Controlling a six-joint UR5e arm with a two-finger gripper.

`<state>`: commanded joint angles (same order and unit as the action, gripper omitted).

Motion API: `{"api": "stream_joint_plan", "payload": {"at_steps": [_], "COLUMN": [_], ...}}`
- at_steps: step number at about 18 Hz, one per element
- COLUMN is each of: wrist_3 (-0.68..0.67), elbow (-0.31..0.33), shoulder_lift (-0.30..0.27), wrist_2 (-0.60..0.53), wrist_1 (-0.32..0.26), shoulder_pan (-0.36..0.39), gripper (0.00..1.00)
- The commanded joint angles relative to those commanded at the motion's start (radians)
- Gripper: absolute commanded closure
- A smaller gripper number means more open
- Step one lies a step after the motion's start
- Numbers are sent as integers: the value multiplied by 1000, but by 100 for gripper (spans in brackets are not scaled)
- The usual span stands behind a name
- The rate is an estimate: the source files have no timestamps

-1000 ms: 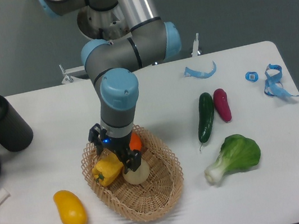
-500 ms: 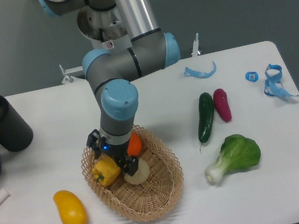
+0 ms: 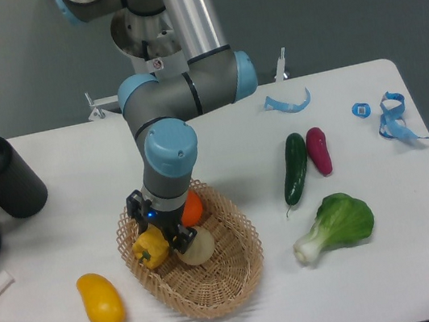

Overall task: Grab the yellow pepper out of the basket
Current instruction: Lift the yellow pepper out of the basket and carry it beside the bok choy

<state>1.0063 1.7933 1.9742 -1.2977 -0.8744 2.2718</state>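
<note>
in the basket (image 3: 219,291) on the white table (image 3: 75,158), the yellow pepper (image 3: 151,247) sits at the left end, touching a beige ball (image 3: 198,247), with an orange fruit (image 3: 192,207) just behind. the gripper (image 3: 161,236) reaches down over the pepper with a finger on each side of it; whether it grips cannot be told. a yellow mango (image 3: 100,301) lies left of the basket, and a cucumber (image 3: 295,168) well apart on the right.

Yellow pepper (image 3: 150,247), tan woven basket (image 3: 218,287), perhaps orange fruit (image 3: 193,208).
</note>
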Motion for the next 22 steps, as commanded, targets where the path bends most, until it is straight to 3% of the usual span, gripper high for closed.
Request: {"api": "stream_joint_plan", "payload": {"at_steps": [5,10,13,17,22], "wrist_3": [-2,0,32,136,212], "elbow": [-41,-139,-205,-299,-322], "shoulder_lift": [-47,-100,-112,-114,-110], "wrist_2": [-2,-3,-5,-6,2], "wrist_1": [-3,-14,-20,-101,-144], "shoulder_pan": [21,87,164,271,353], "gripper": [71,71,71,71,71]}}
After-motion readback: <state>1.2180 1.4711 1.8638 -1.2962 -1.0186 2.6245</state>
